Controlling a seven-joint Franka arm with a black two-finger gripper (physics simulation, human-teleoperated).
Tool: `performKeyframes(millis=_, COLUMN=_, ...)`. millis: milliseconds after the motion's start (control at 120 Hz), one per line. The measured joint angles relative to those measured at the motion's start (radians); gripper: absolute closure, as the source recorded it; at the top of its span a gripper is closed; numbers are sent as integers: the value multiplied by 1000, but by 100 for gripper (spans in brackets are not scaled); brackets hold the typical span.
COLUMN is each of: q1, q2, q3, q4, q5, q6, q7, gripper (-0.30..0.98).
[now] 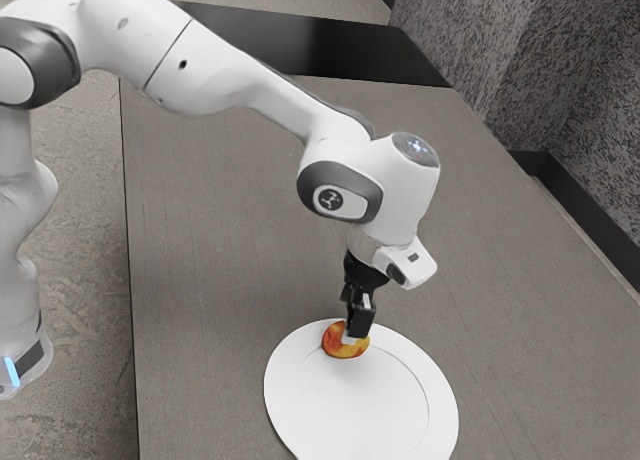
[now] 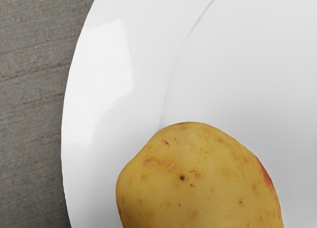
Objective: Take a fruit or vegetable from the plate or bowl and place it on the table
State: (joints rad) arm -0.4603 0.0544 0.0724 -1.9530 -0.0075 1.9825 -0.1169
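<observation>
Potato [image 2: 198, 183] yellow, brown-specked, red-edged in the wrist view; the exterior view shows orange-red blotches and the claw [image 1: 352, 334] at it, open or gripping, I can't tell.

0 readable words or numbers; 1 round emblem [image 1: 329, 199] on the arm [image 1: 225, 65], too small to read.

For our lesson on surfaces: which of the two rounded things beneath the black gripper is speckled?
The yellow, red-tinged oval potato: brown specks dot its skin, while the smooth, round white plate has no specks.
</observation>
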Motion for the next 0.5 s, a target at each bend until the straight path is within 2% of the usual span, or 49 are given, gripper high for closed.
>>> performKeyframes(millis=500, q1=-1, q2=41, q3=0, q4=1, q5=-2, q6=32, q7=-1, gripper=0)
